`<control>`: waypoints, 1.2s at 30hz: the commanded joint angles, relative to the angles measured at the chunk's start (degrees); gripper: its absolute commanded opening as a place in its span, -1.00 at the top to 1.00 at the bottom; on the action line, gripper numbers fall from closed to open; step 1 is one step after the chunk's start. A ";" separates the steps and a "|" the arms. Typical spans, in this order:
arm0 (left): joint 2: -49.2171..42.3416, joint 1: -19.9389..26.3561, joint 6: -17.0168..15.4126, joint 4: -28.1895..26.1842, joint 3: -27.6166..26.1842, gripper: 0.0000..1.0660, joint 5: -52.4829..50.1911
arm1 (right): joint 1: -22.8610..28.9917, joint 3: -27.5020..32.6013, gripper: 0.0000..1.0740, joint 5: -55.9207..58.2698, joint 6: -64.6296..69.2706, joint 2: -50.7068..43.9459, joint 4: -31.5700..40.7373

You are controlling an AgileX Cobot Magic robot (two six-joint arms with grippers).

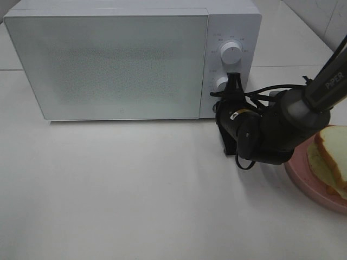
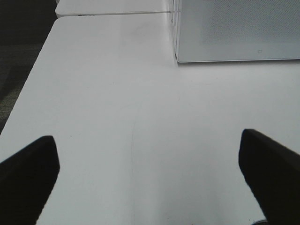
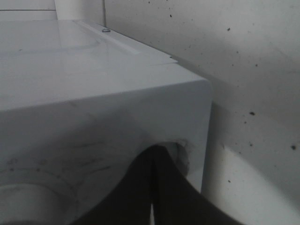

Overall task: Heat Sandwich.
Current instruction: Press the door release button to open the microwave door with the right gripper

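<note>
Right fingers [image 1: 234,82] are pressed shut in the high view, tips at the microwave's [image 1: 108,65] lower knob [image 1: 221,83] (whether they touch it, I cannot tell). The sandwich [image 1: 332,151] lies on its pink plate [image 1: 303,176] at the worktop's [image 1: 135,189] right edge, beside that arm. Left wrist view: left fingers [image 2: 28,176] spread wide above the worktop, holding nothing. Right wrist view: the shut fingers sit close against the microwave's front panel.

High view looks down; wrist views low; all share microwave [image 1: 108,65].

Test bench, microwave [image 1: 133,59], white tabletop [image 1: 135,189]
</note>
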 commanded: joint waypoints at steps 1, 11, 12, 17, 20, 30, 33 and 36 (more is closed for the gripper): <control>-1.55 0.11 -0.17 -0.57 0.29 -0.94 -0.97 | -1.43 -6.53 0.99 -15.99 -0.06 0.52 -0.34; -1.55 0.11 -0.17 -0.57 0.29 -0.94 -0.97 | -1.43 -8.48 0.99 -15.41 -1.83 0.74 -0.34; -1.55 0.11 -0.17 -0.57 0.29 -0.94 -0.97 | -1.43 -8.48 0.99 -15.41 -1.83 0.74 -0.34; -1.55 0.11 -0.17 -0.57 0.29 -0.94 -0.97 | -1.43 -8.48 0.99 -14.32 -1.89 0.74 -0.34; -1.55 0.11 -0.17 -0.57 0.29 -0.94 -0.97 | -1.43 -8.48 1.00 -14.32 -1.89 0.74 -0.34; -1.55 0.11 -0.17 -0.57 0.29 -0.94 -0.97 | -1.43 -8.37 0.97 -11.63 -1.89 0.74 -0.34; -1.55 0.11 -0.17 -0.57 0.29 -0.94 -0.97 | -1.43 -8.37 0.97 -11.40 -1.89 0.74 -0.34; -1.55 0.11 -0.17 -0.57 0.29 -0.94 -0.97 | -1.43 -8.37 0.96 -11.40 -1.89 0.74 -0.11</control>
